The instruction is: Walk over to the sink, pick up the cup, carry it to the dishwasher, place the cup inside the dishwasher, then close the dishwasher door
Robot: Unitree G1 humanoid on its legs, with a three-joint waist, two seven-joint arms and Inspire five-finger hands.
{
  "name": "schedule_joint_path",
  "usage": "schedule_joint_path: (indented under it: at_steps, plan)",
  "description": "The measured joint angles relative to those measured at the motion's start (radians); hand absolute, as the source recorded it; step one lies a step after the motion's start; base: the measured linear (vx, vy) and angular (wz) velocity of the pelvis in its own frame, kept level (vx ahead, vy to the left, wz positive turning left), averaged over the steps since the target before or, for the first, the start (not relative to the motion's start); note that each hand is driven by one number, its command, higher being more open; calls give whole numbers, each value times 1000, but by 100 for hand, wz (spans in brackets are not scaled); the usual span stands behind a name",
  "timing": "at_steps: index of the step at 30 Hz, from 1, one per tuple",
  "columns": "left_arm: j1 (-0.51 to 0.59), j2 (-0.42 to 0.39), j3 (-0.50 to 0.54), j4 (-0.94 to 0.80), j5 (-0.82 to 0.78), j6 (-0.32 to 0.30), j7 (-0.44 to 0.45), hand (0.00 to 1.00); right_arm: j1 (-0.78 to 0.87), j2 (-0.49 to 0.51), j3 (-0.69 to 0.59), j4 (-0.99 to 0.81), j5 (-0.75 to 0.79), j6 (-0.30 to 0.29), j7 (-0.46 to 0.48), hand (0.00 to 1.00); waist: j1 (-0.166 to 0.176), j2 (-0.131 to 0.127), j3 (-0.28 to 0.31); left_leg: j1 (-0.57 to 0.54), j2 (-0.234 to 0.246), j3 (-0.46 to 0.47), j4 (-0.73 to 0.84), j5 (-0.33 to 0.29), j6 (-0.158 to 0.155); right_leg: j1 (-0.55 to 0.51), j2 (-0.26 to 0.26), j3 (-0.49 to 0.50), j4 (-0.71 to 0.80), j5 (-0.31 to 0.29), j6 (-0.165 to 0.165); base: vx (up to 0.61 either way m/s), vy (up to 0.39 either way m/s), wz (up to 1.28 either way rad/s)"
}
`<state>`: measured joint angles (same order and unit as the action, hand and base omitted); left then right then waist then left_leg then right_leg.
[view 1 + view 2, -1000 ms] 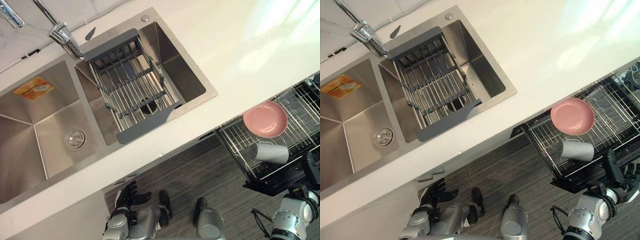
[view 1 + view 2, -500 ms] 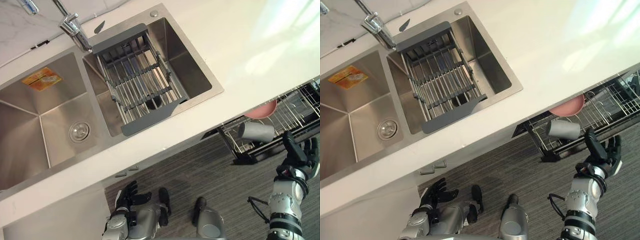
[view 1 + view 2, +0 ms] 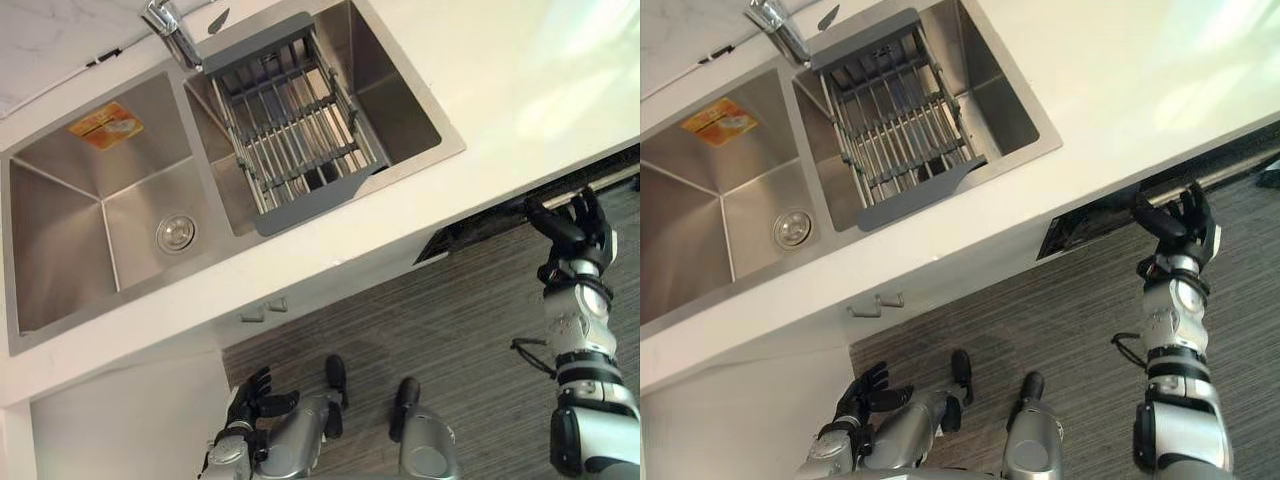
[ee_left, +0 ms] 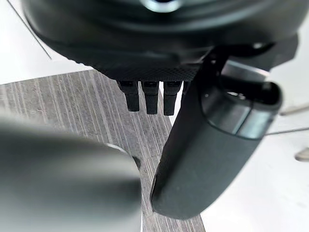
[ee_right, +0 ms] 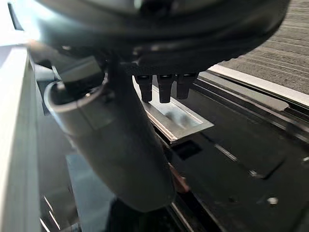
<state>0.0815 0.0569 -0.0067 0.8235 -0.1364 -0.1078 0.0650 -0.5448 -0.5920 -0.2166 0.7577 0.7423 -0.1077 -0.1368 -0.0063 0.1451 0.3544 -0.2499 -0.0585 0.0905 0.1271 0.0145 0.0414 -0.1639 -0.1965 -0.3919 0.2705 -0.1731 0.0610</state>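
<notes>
Now straight-fingered right hand [image 3: 573, 228], seemingly at dishwasher door [image 5: 251, 159] edge; left hand [image 3: 250, 396] slack.

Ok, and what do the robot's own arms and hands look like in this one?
The silver-grey right arm is built of rounded segments with dark bands and ends in a dark right hand with slim black fingers. The silver-grey left arm and dark left hand match.

The sink [image 3: 60, 230] sits in the counter [image 3: 520, 90], a rack [image 3: 290, 130] in its right basin; the dishwasher [image 3: 1072, 232] lies under the counter to my right.
</notes>
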Motion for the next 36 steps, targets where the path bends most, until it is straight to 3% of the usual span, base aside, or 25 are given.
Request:
schedule_joint_path:
  at_steps: [4,12,22,29,36]
  plan:
    - [0,2,-3,-3,0,-5,0,90,-46,-35,69,13,-21,9,32,90,8,18,11,0,4,-19,-30,21,-2,-16,8,-1,7,7,-8,-68,-24,1]
    - [0,10,-23,0,19,-10,-2,90,-36,-84,176,8,-127,10,78,90,-10,21,15,0,8,-30,-51,47,-14,-30,15,2,11,12,-14,-16,-17,-1]
    - [0,18,-62,0,43,-19,-11,90,171,-113,232,-210,-311,19,174,90,-16,9,19,49,14,-29,-67,51,-23,20,22,1,-6,13,-13,2,-8,0]
    - [1,34,-59,1,58,-8,-18,90,413,123,174,-404,-390,26,203,90,-31,-51,0,91,13,-54,-105,55,-30,74,29,-23,-49,24,-3,14,-14,10]
    - [24,47,-28,18,87,14,-17,90,590,212,81,-458,-573,26,164,90,-36,-111,-83,143,-1,-51,-141,55,-30,136,31,-21,-121,50,16,42,19,-3]
